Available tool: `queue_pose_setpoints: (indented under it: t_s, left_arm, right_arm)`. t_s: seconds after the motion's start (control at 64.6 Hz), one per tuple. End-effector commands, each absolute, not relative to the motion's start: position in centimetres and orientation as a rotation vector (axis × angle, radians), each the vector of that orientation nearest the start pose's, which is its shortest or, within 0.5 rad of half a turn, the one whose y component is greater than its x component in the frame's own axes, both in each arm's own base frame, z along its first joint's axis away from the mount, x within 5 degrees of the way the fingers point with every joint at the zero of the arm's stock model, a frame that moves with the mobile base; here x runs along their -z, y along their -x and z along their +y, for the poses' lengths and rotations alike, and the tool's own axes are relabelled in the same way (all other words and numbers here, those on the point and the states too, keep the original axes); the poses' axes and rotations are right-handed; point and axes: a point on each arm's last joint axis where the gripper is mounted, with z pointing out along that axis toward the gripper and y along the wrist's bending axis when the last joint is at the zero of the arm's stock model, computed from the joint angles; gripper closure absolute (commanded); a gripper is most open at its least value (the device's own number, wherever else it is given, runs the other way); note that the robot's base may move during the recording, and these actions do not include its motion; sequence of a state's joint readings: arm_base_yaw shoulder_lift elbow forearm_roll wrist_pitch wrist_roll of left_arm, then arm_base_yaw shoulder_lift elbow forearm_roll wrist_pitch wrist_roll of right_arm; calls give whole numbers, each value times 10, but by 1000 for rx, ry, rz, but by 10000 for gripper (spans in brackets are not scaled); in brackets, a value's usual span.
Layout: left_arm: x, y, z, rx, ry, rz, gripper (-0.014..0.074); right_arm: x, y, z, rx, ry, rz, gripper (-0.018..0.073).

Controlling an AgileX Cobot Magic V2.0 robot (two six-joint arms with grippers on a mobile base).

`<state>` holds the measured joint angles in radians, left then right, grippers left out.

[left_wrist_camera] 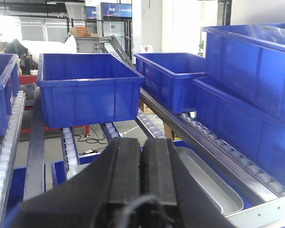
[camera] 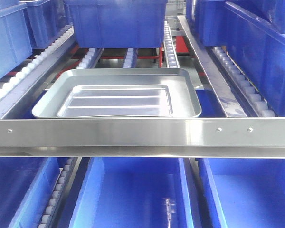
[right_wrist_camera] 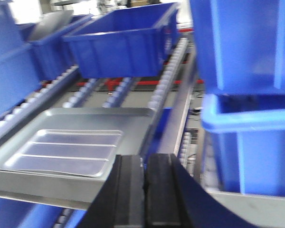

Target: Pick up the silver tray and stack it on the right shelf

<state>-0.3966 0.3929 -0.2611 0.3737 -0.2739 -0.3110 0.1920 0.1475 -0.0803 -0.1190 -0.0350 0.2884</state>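
The silver tray point(camera: 118, 92) lies flat on the roller lanes of the right shelf, just behind its shiny steel front rail point(camera: 142, 133). It also shows in the right wrist view point(right_wrist_camera: 80, 140) and partly in the left wrist view point(left_wrist_camera: 206, 183). My left gripper point(left_wrist_camera: 142, 142) is shut and empty, held back in front of the shelf. My right gripper point(right_wrist_camera: 146, 161) is shut and empty, also held back in front of the shelf. Neither gripper shows in the front view.
A large blue bin point(camera: 115, 21) stands on the lanes right behind the tray. More blue bins stand at the left point(camera: 7, 40) and right point(camera: 256, 52), and on the level below point(camera: 133, 194). A steel divider rail point(camera: 204, 66) runs along the tray's right.
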Motion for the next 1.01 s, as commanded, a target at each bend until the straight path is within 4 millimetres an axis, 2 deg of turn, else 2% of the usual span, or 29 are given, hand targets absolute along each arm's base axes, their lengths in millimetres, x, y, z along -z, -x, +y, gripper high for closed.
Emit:
queue_pose_setpoints:
  t_s: [0.0, 0.077, 0.217, 0.99]
  left_arm:
    - [-313, -80, -46, 399, -375, 1210, 685]
    - [-313, -80, -46, 399, -375, 1210, 685]
    - [-313, -80, -46, 399, -375, 1210, 685]
    - [-313, -80, -46, 399, -375, 1211, 685]
  right_arm:
    - [-237, -60, 11, -286, 8, 1413, 510]
    - [-222, -57, 10, -303, -18, 1423, 510]
    - [-211, -55, 9, -264, -1, 1428, 510]
    - [-205, -55, 9, -229, 40, 1490, 510]
